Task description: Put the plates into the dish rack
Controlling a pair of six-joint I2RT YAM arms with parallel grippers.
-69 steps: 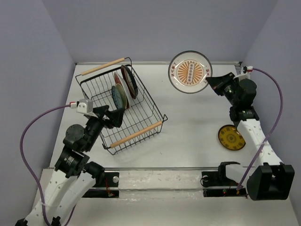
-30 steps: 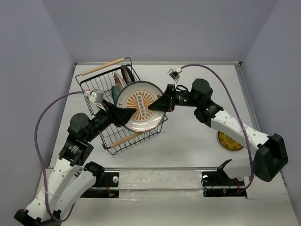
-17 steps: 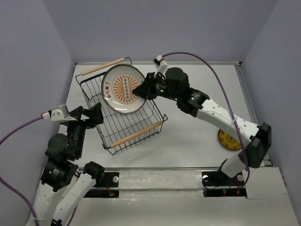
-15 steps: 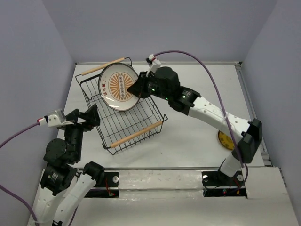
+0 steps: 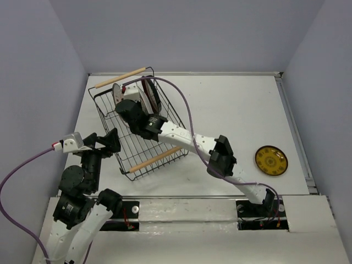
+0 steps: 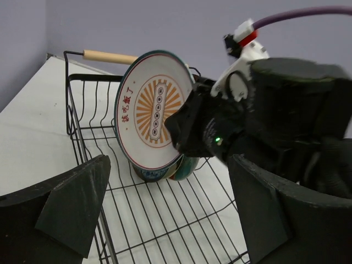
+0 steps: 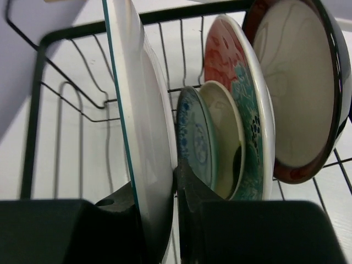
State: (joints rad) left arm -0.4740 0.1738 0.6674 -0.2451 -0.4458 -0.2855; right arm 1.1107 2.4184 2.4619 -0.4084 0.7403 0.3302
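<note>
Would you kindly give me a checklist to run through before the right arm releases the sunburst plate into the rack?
1. Grip: right jaws shut on the sunburst plate rim: ok.
2. Plate upright inside the dish rack, beside the small blue plate: ok.
3. Its lower edge seated on the wires: cannot tell, hidden.
4. Other arm: left jaws open, holding nothing: ok.
5. Every plate loaded: not ok; the yellow plate lies on the table.

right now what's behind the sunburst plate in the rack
Behind the sunburst plate: small blue plate, cream plate, floral plate, maroon-rimmed plate; right gripper covers the nearer plates' bottoms.
</note>
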